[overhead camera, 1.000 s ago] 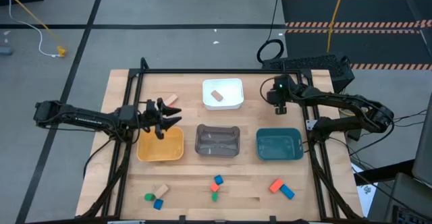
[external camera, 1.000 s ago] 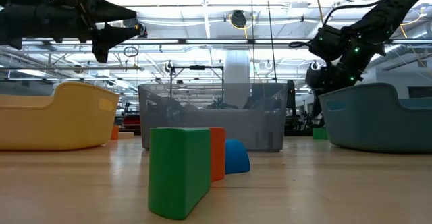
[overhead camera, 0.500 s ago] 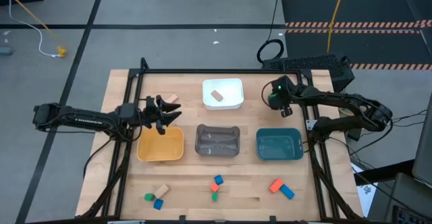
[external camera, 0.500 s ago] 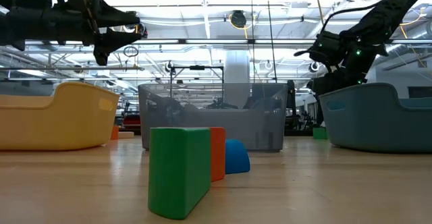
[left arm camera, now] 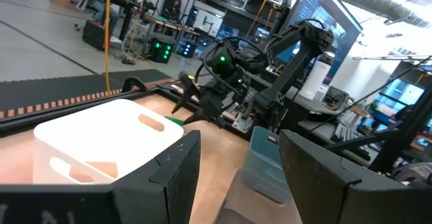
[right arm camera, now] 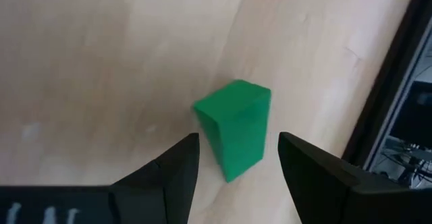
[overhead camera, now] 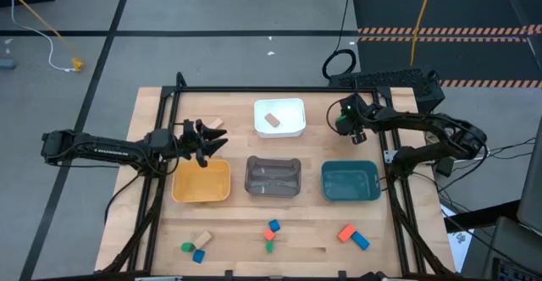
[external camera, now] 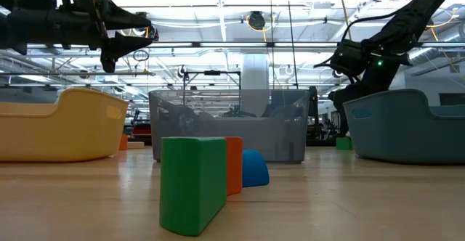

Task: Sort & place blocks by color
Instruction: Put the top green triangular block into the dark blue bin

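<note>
Right wrist view shows us the green block [right arm camera: 235,128] upright on the table [right arm camera: 101,62] just beyond our right hand [right arm camera: 237,158], whose fingers stand parted and empty; it looks light, rigid and smooth, best pinched across its flat sides.

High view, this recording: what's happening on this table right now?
Two arms are sorting small coloured blocks into trays. The right gripper hangs open over a green block standing on the wood beyond the teal tray, not yet gripping it. The left gripper is open and empty above the far edge of the yellow tray. One tan block lies in the white tray; the grey tray looks empty. Several blocks wait along the near edge.
</note>
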